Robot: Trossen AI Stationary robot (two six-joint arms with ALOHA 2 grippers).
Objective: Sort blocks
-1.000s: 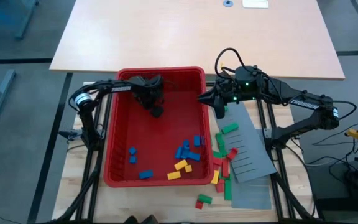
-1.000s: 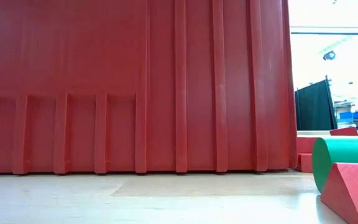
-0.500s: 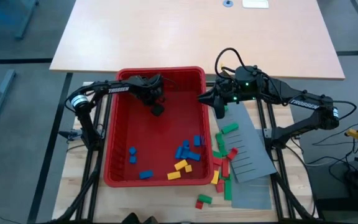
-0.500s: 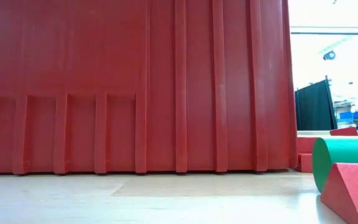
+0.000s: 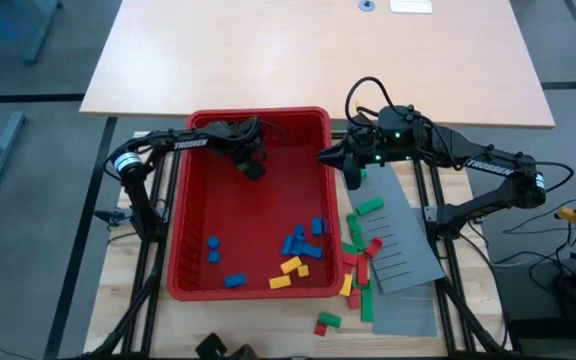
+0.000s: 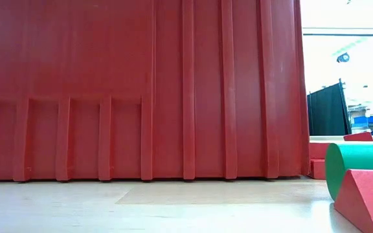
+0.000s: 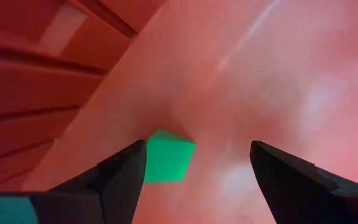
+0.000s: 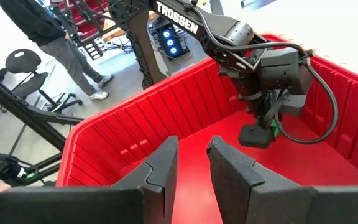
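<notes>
Left gripper [image 7: 191,171] spread wide over the red bin [image 5: 196,200] floor — green block [image 7: 168,155] between the fingers, untouched. Right gripper [image 8: 191,168] narrowly parted at the bin's rim. Blocks [image 5: 301,242] partly in bin, partly beside it. "TROSSEN" legible on arm. Low view mostly blocked by bin wall.

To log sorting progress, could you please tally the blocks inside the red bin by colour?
Blue blocks: about 7
Yellow blocks: 3
Green block, beneath the left end effector: 1
Total in the red bin: about 11
</notes>
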